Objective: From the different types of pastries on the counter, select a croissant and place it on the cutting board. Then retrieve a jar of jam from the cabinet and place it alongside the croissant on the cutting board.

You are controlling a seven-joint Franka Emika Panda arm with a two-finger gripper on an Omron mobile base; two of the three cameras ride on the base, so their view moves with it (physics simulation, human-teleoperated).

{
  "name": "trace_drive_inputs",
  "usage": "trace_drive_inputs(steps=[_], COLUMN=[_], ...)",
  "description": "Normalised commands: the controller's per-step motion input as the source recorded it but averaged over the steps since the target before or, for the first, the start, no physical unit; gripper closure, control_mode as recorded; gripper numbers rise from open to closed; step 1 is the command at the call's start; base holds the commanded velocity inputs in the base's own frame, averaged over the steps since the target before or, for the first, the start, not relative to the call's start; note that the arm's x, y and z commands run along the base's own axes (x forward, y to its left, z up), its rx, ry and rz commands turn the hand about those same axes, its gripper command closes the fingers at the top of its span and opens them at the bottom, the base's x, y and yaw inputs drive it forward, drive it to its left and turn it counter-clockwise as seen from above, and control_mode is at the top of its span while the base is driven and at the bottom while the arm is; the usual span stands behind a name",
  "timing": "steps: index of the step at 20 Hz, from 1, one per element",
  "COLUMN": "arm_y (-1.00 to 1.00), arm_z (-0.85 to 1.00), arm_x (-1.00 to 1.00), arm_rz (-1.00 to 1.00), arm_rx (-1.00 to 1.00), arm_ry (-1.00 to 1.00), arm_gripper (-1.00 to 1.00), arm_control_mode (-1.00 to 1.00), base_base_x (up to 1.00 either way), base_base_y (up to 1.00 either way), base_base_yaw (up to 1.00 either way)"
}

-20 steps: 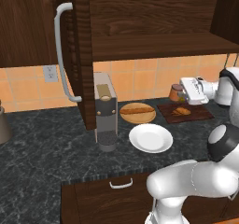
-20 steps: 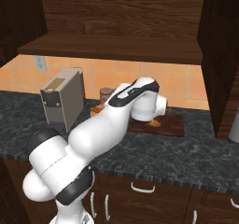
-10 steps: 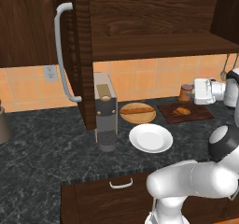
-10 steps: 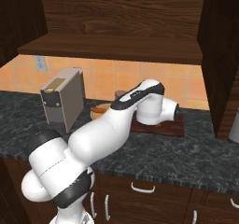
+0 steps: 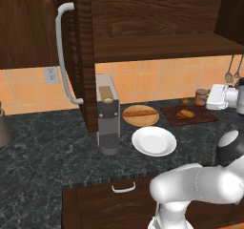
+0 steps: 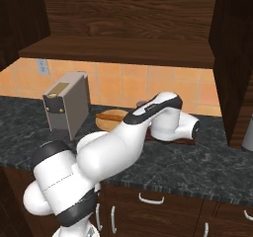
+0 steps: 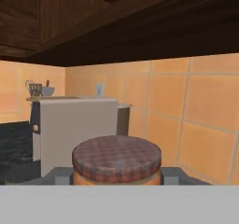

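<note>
Pinching the jar of jam [image 7: 116, 160] between its fingers, the gripper [image 5: 209, 97] hangs at the right edge of the left base frame, just above the cutting board [image 5: 200, 117], where the croissant [image 5: 184, 114] lies. Since a second ago it has swung rightward from over the board's middle.

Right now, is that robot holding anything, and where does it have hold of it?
Yes: the tool is shut on the jar of jam, gripping its sides just below the checked lid, beside the cutting board.
</note>
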Motion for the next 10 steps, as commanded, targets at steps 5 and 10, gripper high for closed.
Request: trace_drive_inputs(steps=[5, 10], arm_y=[-0.67, -0.27], arm_z=[-0.13, -0.23], arm_x=[0.17, 0.00], arm_rz=[-0.04, 0.00], arm_rx=[0.00, 0.00], arm_ry=[0.00, 0.00], arm_gripper=[1.00, 1.00], arm_control_mode=[-1.00, -1.00], base_base_x=[0.00, 0.00], base_base_y=[0.00, 0.00], base_base_yaw=[0.00, 0.00])
